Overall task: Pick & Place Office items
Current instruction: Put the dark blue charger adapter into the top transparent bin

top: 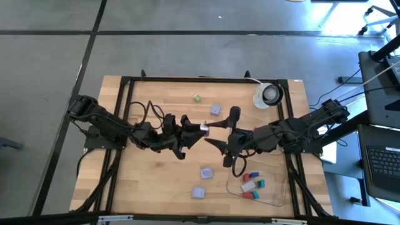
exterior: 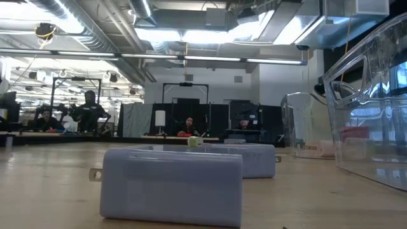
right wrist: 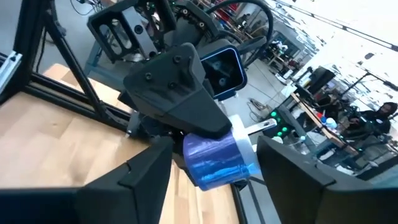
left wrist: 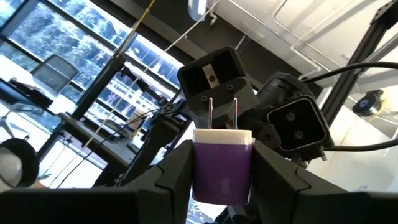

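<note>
A small purple plug-shaped block [left wrist: 222, 169] with a white face and two metal prongs is held in the air over the table's middle by my left gripper [top: 197, 129]. In the high view it is a tiny purple-white piece [top: 204, 128]. My right gripper [top: 212, 133] is open, and its fingers [right wrist: 134, 177] stand on either side of the same block [right wrist: 214, 160] without touching it. Lavender blocks [top: 215, 109] [top: 206, 172] [top: 198, 193] and a green piece [top: 196, 97] lie flat on the wood. Red, teal and white pieces [top: 252, 184] lie in a clear tray. My left gripper pinches the purple block's body [left wrist: 205, 177] between its two fingers [left wrist: 171, 174], coming level from the table's left. The white pronged end [left wrist: 222, 135] points up and toward the table's back. The block is lifted clear of the table.
A clear tray [top: 275, 199] sits near the table's near right corner; in the low view it is a clear wall [exterior: 369, 127]. A small white and black lamp stands at the far right. Black frame rails [top: 125, 112] run along the table's sides.
</note>
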Tool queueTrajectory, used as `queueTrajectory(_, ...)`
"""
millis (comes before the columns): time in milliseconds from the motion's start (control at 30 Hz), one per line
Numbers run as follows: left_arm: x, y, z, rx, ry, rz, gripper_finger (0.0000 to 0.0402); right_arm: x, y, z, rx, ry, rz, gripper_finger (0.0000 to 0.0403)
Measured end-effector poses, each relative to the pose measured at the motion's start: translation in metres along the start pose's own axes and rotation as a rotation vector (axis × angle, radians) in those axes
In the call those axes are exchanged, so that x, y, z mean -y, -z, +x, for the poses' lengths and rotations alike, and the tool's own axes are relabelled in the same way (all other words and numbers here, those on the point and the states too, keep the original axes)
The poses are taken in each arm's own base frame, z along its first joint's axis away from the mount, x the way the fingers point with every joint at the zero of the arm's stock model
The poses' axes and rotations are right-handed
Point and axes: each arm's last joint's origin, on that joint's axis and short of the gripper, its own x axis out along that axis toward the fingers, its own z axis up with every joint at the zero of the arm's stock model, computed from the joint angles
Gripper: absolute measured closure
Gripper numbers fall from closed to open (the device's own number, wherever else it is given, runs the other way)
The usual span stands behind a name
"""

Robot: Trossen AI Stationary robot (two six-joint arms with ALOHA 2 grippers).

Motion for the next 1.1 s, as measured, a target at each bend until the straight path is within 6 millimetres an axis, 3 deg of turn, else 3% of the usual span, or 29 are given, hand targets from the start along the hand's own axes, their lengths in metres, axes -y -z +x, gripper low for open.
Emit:
queueTrajectory(300,-0.001,0.000,0.000,0.002,-0.010,-0.050,0.0268,-0.005,0.003,0.009,-0.044,0.063,-0.045,0.0244)
queueTrajectory(500,-0.002,0.000,0.000,0.018,-0.047,-0.046,0.0244,-0.005,0.004,0.009,-0.061,0.085,-0.061,0.0245)
queueTrajectory(767,-0.003,-0.003,0.001,0.036,-0.054,-0.051,0.0179,-0.007,0.005,0.006,-0.075,0.085,-0.037,0.0249)
queueTrajectory(867,-0.006,-0.010,0.003,0.079,-0.091,-0.047,0.0154,-0.003,0.008,-0.002,-0.096,0.065,0.062,0.0249)
queueTrajectory(1100,-0.014,-0.009,0.006,0.056,-0.139,0.016,0.0121,0.026,0.028,-0.049,-0.271,-0.046,0.317,0.0249)
